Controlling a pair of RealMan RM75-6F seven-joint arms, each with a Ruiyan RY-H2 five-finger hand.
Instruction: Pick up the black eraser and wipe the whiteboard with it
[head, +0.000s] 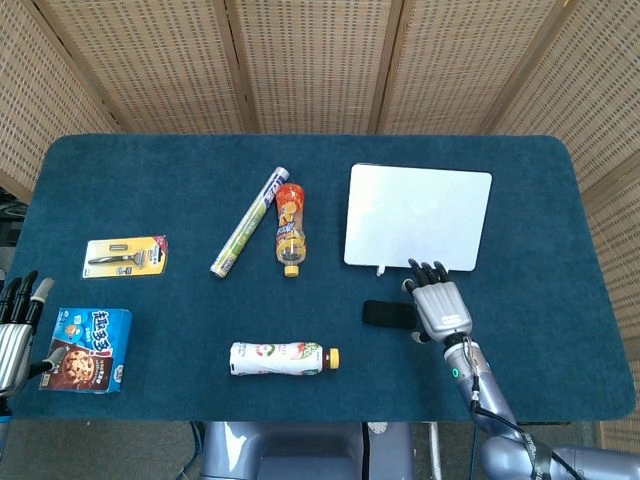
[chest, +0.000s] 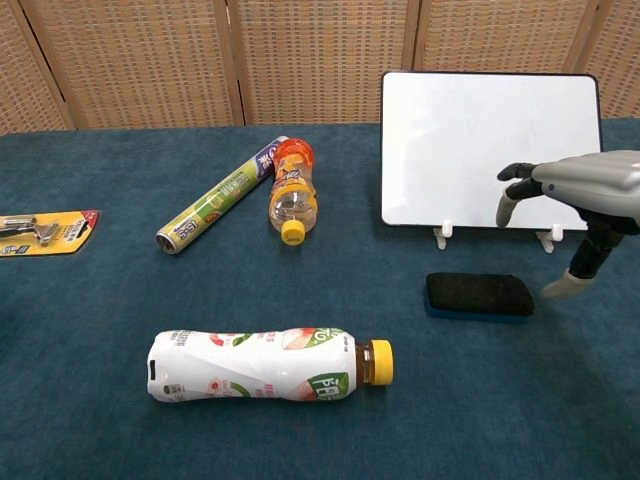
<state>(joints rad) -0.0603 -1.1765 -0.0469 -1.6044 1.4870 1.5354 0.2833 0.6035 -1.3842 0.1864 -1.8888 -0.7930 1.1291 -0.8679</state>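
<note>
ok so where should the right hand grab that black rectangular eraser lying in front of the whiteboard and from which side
Probably across the middle of the black rectangular felt eraser, coming down from above. It lies flat on the blue cloth table with its long side facing the robot, so thumb on the near long edge and fingers on the far one should hold it. The right hand hovers open over its right end, in front of the white propped-up whiteboard.

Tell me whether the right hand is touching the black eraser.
Apart. The chest view shows the right hand open above the eraser, blue cloth visible between thumb tip and eraser.
</note>
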